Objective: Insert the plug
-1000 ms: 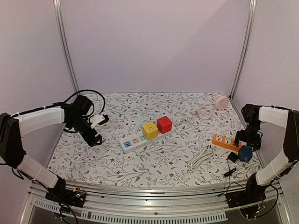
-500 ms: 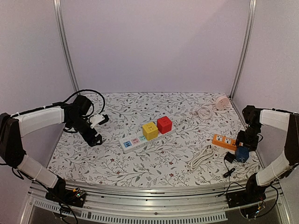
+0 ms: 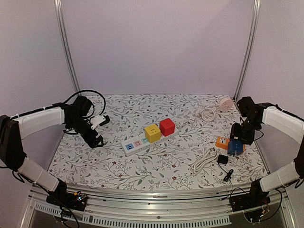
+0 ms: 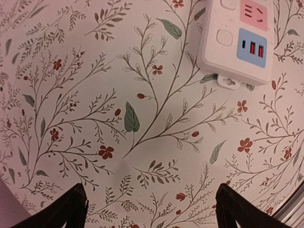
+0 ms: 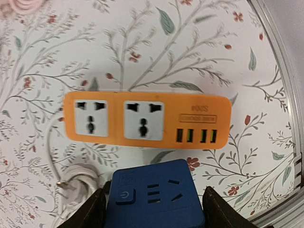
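My right gripper [image 3: 235, 142] is shut on a dark blue cube socket [image 3: 234, 148] and holds it just above the near side of the orange power strip [image 3: 221, 141]. In the right wrist view the cube [image 5: 154, 197] sits between my fingertips [image 5: 90, 211], and the orange strip [image 5: 145, 119] lies beyond it with two sockets and USB ports. The cube's black plug [image 3: 222, 159] lies on the table on its thin cord. My left gripper [image 3: 95, 140] is open and empty over the bare cloth, left of the white power strip [image 3: 135, 143]. The strip's end shows in the left wrist view [image 4: 236, 42].
A yellow cube [image 3: 152, 132] and a red cube [image 3: 166, 126] sit on the white strip's far end. A coiled white cable [image 3: 203, 160] lies left of the black plug. A pink round object [image 3: 225, 104] and a white coil [image 3: 207, 114] lie at the back right. The table's right rail [image 5: 280, 71] is close.
My right gripper has moved left and away from the table's right edge with the blue cube, and the black plug has trailed left with it. The left arm has barely moved.
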Action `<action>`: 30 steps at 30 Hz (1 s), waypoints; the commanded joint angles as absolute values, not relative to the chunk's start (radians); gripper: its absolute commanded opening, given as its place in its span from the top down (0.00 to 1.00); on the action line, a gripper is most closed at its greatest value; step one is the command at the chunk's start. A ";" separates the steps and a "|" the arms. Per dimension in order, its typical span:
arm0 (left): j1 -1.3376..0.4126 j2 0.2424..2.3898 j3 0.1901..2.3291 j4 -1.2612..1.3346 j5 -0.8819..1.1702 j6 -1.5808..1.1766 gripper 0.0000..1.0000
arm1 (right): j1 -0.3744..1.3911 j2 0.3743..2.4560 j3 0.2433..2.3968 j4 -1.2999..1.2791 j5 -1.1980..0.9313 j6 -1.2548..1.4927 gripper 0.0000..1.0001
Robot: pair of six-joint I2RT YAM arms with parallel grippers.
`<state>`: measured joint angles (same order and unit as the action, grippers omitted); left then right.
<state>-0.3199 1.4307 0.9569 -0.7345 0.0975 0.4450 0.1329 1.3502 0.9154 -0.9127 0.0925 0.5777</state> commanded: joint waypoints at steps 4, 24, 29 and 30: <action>-0.223 1.377 1.081 -0.816 0.197 0.467 0.06 | 0.430 1.281 1.181 -0.832 0.296 0.670 1.00; -0.398 1.227 1.708 -0.941 0.483 0.419 0.00 | 0.970 1.642 1.693 -0.014 0.311 0.615 1.00; -0.737 1.256 1.628 -0.626 0.135 0.424 0.01 | 1.019 1.661 1.703 0.102 0.314 0.633 1.00; -0.762 1.287 1.642 -0.603 0.100 0.410 0.01 | 1.027 1.659 1.702 0.109 0.323 0.634 1.00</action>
